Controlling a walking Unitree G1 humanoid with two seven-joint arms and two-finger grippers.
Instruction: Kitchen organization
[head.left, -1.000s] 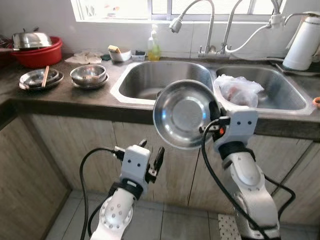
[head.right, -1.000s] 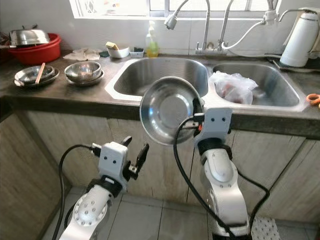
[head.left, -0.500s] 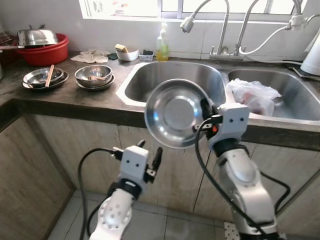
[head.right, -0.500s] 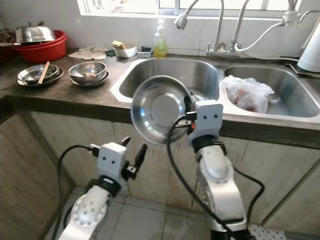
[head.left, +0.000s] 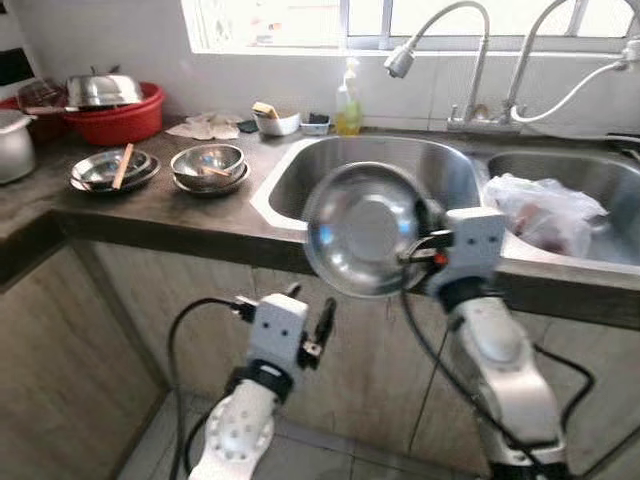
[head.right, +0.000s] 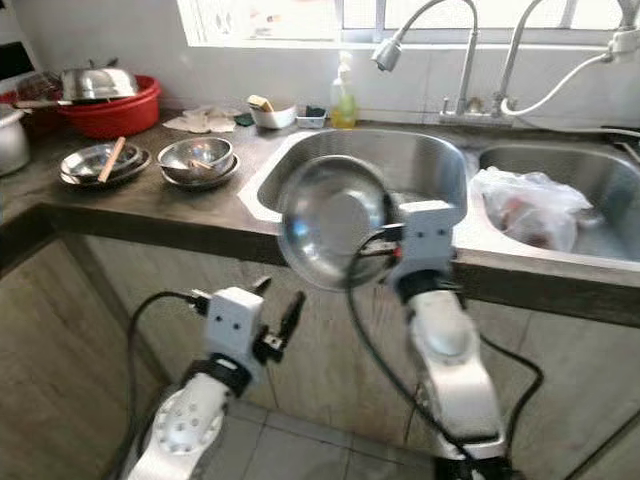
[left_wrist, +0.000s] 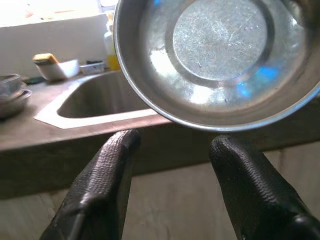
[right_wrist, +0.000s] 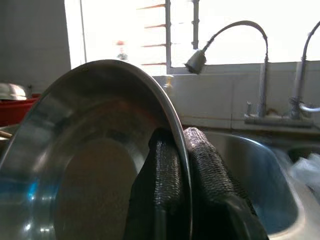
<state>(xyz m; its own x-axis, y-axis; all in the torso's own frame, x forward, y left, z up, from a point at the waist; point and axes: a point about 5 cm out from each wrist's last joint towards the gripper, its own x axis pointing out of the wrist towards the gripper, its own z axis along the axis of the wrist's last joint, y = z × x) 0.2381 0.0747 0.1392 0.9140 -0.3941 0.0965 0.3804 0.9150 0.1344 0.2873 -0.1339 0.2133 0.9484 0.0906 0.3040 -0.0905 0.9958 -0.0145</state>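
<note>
While right gripper (right_wrist: 180, 165) pinches steel bowl (head.left: 362, 228) (hollow bare).

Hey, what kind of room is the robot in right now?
Most likely a home kitchen: a double steel sink with gooseneck taps under a window, stacked metal bowls on the dark counter, and a dish soap bottle.

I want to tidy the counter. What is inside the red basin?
A steel pot lid sits in the red basin at the counter's far left. Whatever lies under the lid is covered.
</note>
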